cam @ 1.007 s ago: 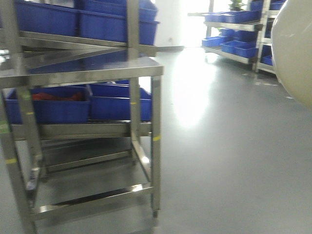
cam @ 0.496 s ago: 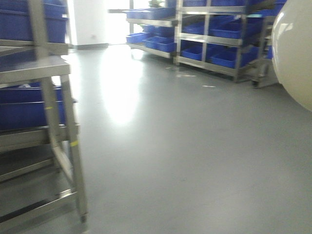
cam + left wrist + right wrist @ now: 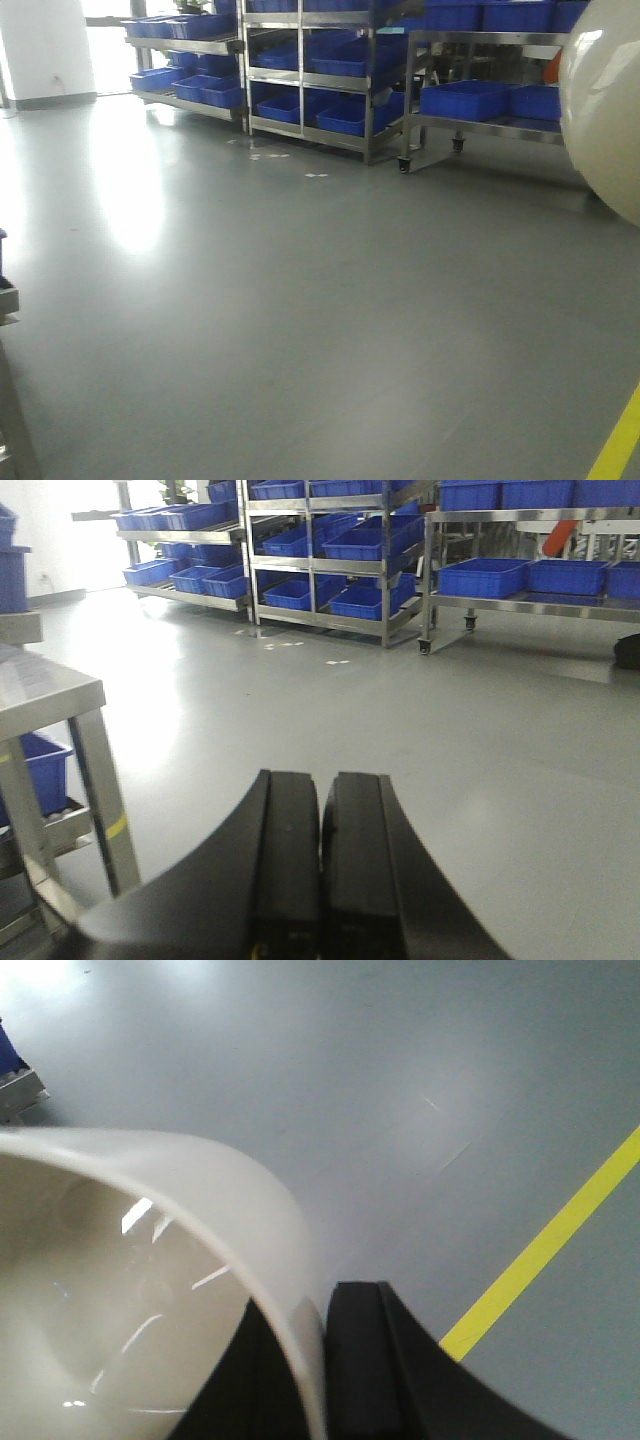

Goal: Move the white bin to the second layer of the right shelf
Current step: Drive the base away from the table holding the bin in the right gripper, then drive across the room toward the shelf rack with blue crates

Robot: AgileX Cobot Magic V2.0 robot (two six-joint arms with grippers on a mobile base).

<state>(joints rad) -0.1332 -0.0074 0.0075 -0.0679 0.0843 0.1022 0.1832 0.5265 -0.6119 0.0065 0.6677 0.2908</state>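
Above grey floor (image 3: pixel 400 1080), white bin (image 3: pixel 200 1200) in right gripper (image 3: pixel 315 1360)

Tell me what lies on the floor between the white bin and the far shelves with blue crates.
Only bare grey floor, with small white marks near the shelves. The front view shows it, beside the white bin.

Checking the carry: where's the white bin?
Right wrist view: the white bin is pinched by its wall in the right gripper, over floor beside a yellow line.

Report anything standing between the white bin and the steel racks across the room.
Nothing visible does: only grey floor lies between the white bin, gripped at its rim by the right claw, and the steel racks.
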